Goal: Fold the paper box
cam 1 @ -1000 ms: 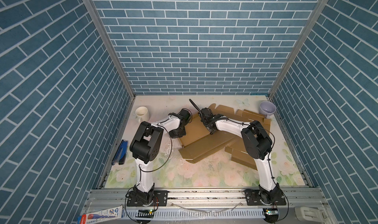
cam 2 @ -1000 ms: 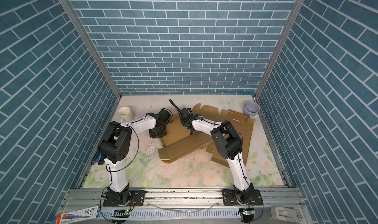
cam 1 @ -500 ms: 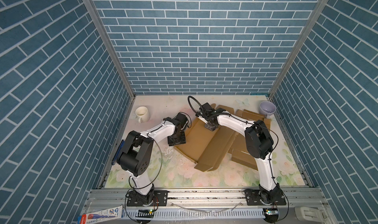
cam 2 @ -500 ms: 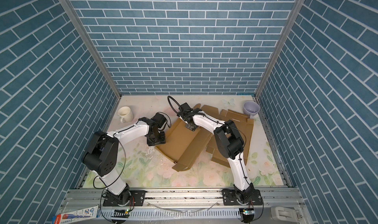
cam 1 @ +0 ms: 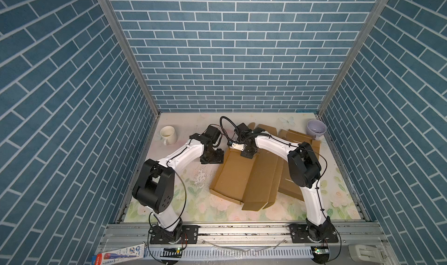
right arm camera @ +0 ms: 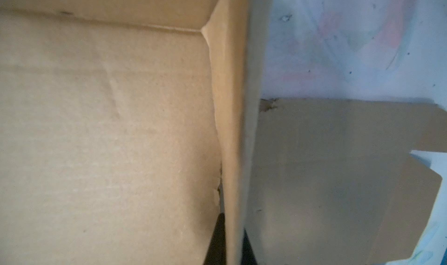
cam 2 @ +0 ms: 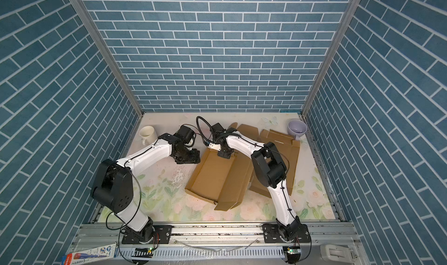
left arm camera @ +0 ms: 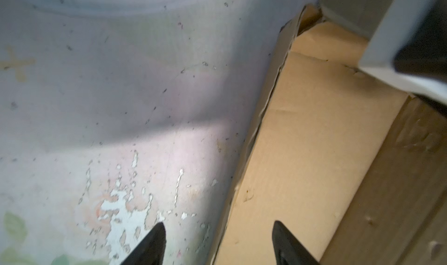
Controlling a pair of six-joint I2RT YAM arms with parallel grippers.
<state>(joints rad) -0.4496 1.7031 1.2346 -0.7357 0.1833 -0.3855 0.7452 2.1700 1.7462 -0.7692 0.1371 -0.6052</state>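
- The paper box (cam 1: 238, 176) lies in the middle of the floral bench (cam 1: 183, 121). It is a brown cardboard blank, partly folded, with one long panel doubled over on the right arm's side.
- In both top views the box's far end sits under the two claws.
- The right claw (cam 1: 248, 153) is at the box's far edge, clenched on a cardboard wall that stands upright. In the right wrist view its dark fingers (right arm camera: 217, 239) pinch that wall from both sides.
- The left claw (cam 1: 212, 158) is at the box's far left corner, released. In the left wrist view its fingertips (left arm camera: 154, 242) stand apart, one over the bench and one over the cardboard, with the box's raised side edge between them. Whether they touch it I cannot tell.
- A flat cardboard sheet (cam 1: 297, 140) lies under and behind the box, reaching near a lavender cup (cam 1: 315, 129).
- A white mug (cam 1: 168, 134) stands well apart, far left.
- A printed carton (cam 1: 118, 254) by the front rail shows red and blue print, with lettering too small to read.
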